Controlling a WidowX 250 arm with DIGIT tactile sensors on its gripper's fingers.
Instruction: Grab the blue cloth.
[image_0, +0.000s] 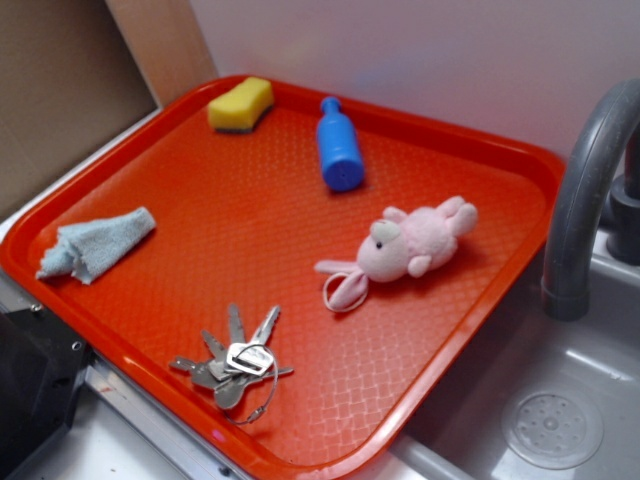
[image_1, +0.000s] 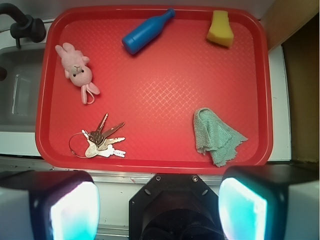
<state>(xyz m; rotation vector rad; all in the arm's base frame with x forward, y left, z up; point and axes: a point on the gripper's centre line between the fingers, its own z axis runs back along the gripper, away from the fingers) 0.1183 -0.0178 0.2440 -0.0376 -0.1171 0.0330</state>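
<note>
the gripper (image_1: 159, 200) hung high above the near edge of the red tray (image_1: 150, 161), its two fingers (image_1: 75, 207) spread wide apart at the bottom of the wrist view with nothing between them. it was released and empty, well clear of everything on the tray, and it did not appear in the exterior view at all. that height looked like a survey position: from there the wrist camera took in the whole tray at once, which would let the arm pick its target before coming down.

the blue cloth (image_1: 216, 136) lay nearest the gripper's right finger, in the tray's near right corner as the wrist camera saw it, crumpled into a loose wedge with its frayed wider end toward the rim. in the exterior view the blue cloth (image_0: 98, 244) sat alone by the tray's left edge, flat on the surface and touching nothing, so a straight descent with open jaws seemed workable.

further out, a bunch of keys (image_1: 99, 141) rested on the near left, a pink plush toy (image_1: 77, 72) lay beyond them, and a blue bottle (image_1: 146, 32) and a yellow sponge (image_1: 220, 29) lay along the far side. a grey faucet (image_0: 585, 190) and sink (image_0: 560, 400) stood beside the tray.
</note>
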